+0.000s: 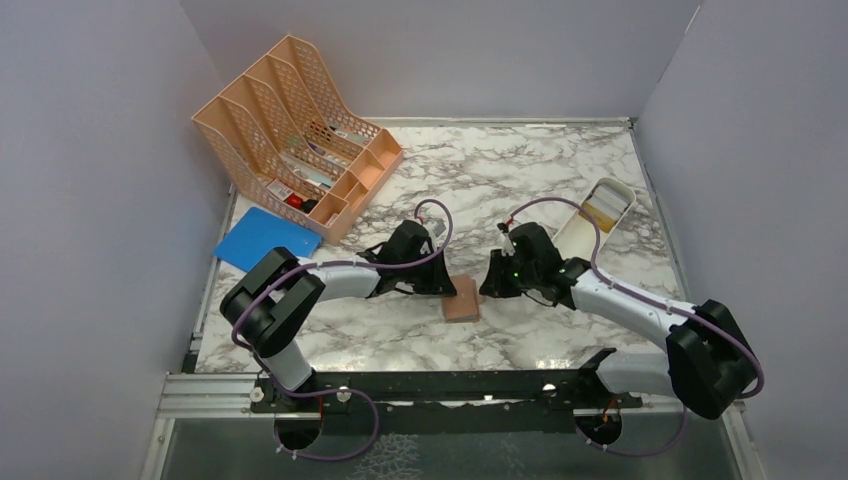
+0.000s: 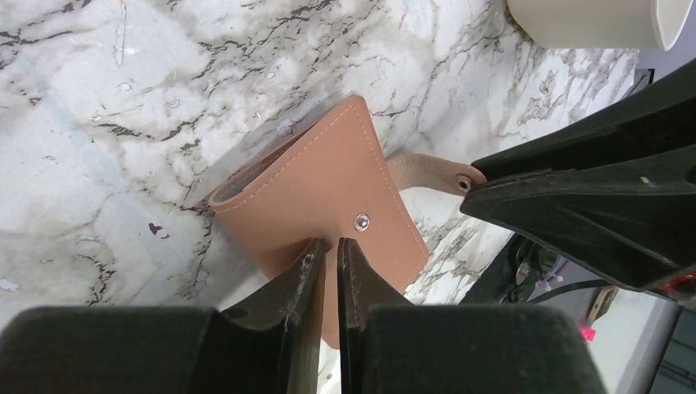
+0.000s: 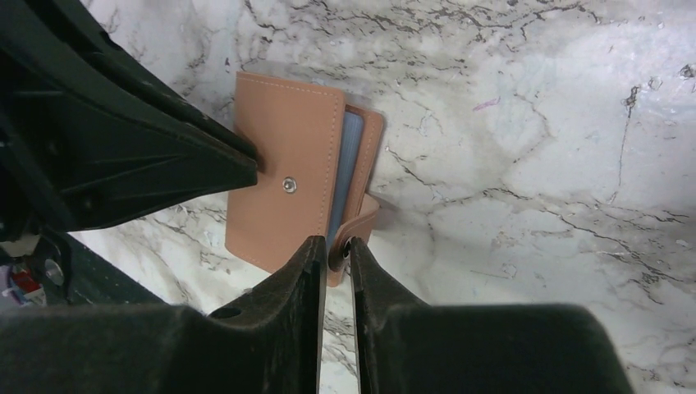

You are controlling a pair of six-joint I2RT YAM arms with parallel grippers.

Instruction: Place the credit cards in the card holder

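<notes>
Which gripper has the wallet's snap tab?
The right gripper: it pinches the snap tab of the card holder. The left gripper grips the cover's opposite edge, away from the tab.

The left arm (image 1: pixel 335 278) and the right arm (image 1: pixel 628 300) are white tubes joined by bulky black housings, and a thin purple cable (image 1: pixel 548 199) arcs out behind each pincer and runs back along the limb. The left pincer (image 2: pixel 330 246) and the right pincer (image 3: pixel 336 245) have matte black, wedge-shaped fingers (image 2: pixel 295 283) that taper to thin tips, scuffed pale along their inner edges.
</notes>
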